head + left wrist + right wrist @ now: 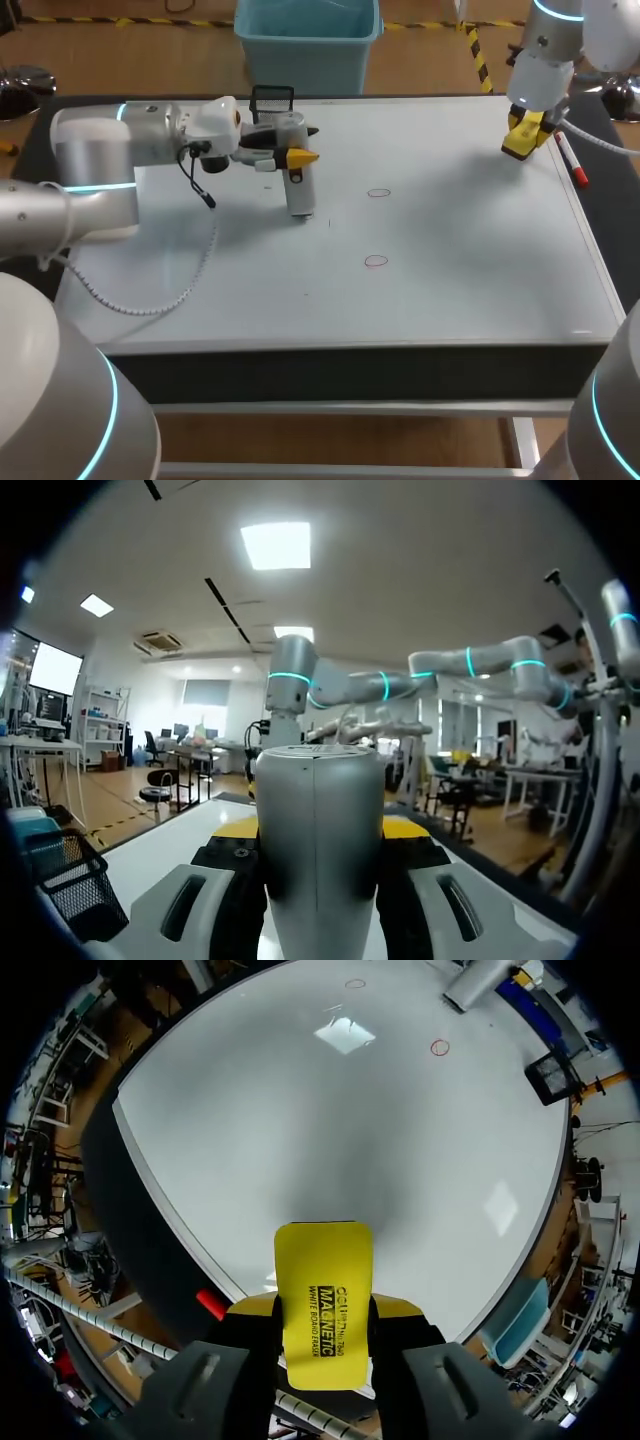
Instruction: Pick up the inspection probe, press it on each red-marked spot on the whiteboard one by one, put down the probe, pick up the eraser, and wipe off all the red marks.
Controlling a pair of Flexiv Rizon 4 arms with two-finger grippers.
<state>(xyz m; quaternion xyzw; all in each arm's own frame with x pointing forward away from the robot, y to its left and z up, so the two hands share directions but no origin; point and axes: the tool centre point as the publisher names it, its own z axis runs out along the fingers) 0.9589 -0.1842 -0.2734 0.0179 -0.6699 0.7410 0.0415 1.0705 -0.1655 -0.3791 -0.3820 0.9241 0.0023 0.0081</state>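
A black wire basket [272, 100] stands at the far left of the whiteboard [450, 270], partly hidden behind the left gripper [290, 158]. That gripper is clamped on the probe [300, 190], a silver cylinder held roughly upright, with one finger on each side of its upper part. In the left wrist view the probe [320, 830] fills the space between the yellow tips and hides the board ahead, so its lower end does not show there. In the head view that end sits at the board, left of both marks, but whether it touches is hard to judge. Two faint red rings lie near the middle of the board, the far mark [378, 192] and the near mark [375, 261]. At the far right, the right gripper [522, 143] grasps the yellow eraser [323, 1300] between its fingers, above the board. A red marker [572, 160] lies just right of it along the board's edge. In the right wrist view only its red end shows beside a finger.
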